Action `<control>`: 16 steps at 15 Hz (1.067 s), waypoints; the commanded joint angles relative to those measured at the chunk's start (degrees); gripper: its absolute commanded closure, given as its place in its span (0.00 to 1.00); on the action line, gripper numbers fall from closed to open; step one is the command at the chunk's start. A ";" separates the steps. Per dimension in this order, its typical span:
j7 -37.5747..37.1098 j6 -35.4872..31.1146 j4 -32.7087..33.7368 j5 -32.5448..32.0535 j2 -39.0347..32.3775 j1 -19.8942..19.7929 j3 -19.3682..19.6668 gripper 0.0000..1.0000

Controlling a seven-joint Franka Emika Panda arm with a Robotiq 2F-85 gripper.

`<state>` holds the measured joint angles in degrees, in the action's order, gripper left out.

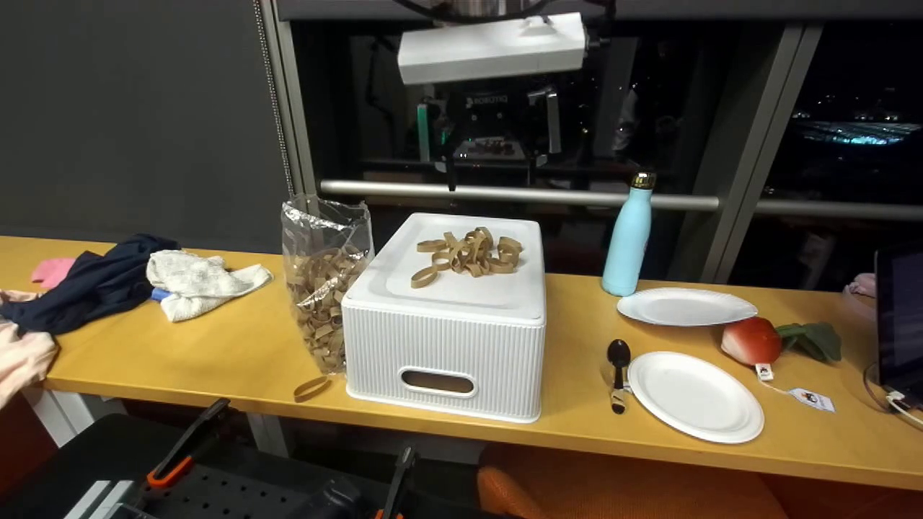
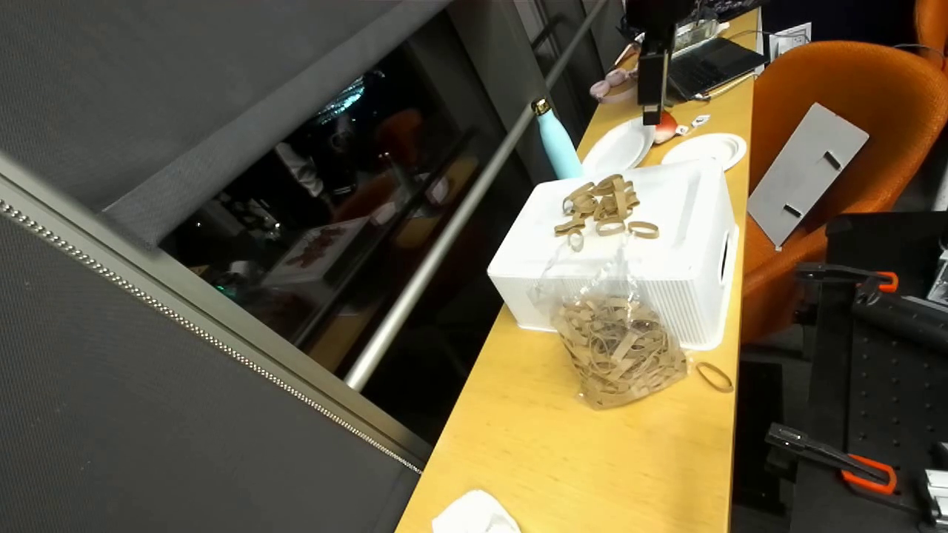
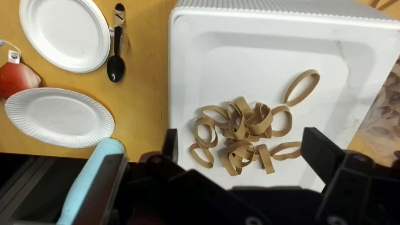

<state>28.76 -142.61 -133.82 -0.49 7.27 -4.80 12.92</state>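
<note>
My gripper [image 1: 491,176] is open and empty, pointing down above a white ribbed box [image 1: 443,346]. In the wrist view its fingers [image 3: 241,140] stand wide apart, with a pile of tan rubber bands [image 3: 261,126] in view between and beyond them. The bands lie loosely on the box's flat top and also show in both exterior views [image 1: 472,252] [image 2: 611,194]. The fingertips appear apart from the bands. In an exterior view only the side of the gripper [image 2: 652,111] shows. A clear bag of rubber bands [image 2: 622,348] leans against the box, and a single band [image 2: 715,376] lies near the table's edge.
A light blue bottle [image 1: 627,241] stands upright near the window rail [image 1: 505,193]. Two white plates [image 1: 687,307] [image 1: 696,396], a black spoon [image 1: 618,353] and a red-and-white plush vegetable [image 1: 751,341] lie beside the box. Cloths [image 1: 205,277] lie at the table's far end from a laptop [image 1: 901,317].
</note>
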 commanded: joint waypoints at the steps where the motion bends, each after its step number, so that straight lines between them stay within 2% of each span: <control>1: 8.11 -3.59 5.63 6.38 -7.88 -0.11 -0.13 0.00; 6: 17.57 -6.12 10.55 15.15 -15.93 -2.94 -3.42 0.00; 9: 21.69 -5.34 14.02 18.97 -20.22 -5.13 -6.41 0.00; 16: 21.17 -2.99 19.04 20.22 -27.66 -9.11 -11.76 0.00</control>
<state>49.29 -147.40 -117.68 18.46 -18.10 -11.33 3.43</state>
